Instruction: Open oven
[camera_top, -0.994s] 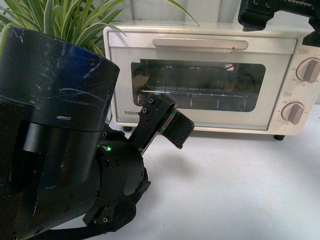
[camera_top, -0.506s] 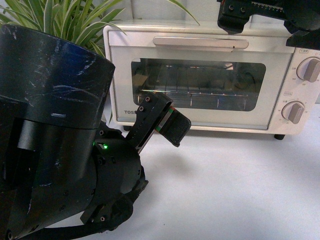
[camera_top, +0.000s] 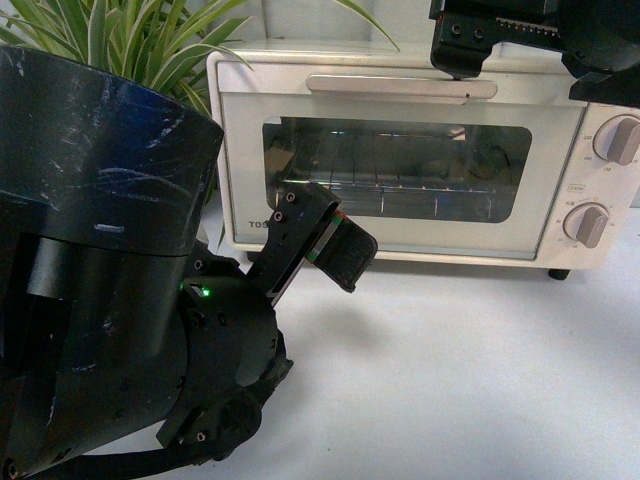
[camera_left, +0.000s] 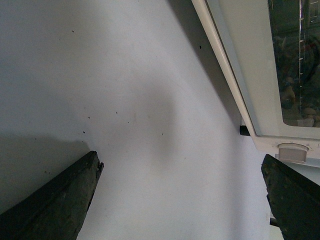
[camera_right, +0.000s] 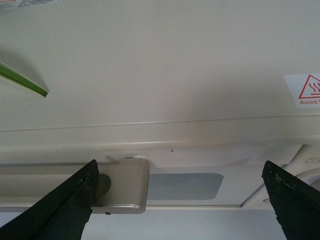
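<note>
The cream-white oven (camera_top: 400, 160) stands at the back of the white table with its glass door shut. Its long pale bar handle (camera_top: 400, 87) runs along the top of the door, and two beige knobs (camera_top: 617, 140) sit at its right. My right gripper (camera_top: 462, 50) is open and hangs just above the handle's right end. In the right wrist view the handle's end (camera_right: 120, 185) lies between the spread fingers (camera_right: 55, 210), close to one of them. My left gripper (camera_top: 335, 250) is open and empty, low in front of the door. In its wrist view the door's lower edge (camera_left: 235, 80) shows.
A green leafy plant (camera_top: 120, 40) stands left of the oven. My left arm's dark bulk (camera_top: 100, 280) fills the left foreground. The white table (camera_top: 450, 380) stretches before the oven. A red warning sticker (camera_right: 306, 90) is on the oven's top.
My right gripper has moved left along the oven's top and now sits above the handle's right end. My left arm has shifted slightly left.
</note>
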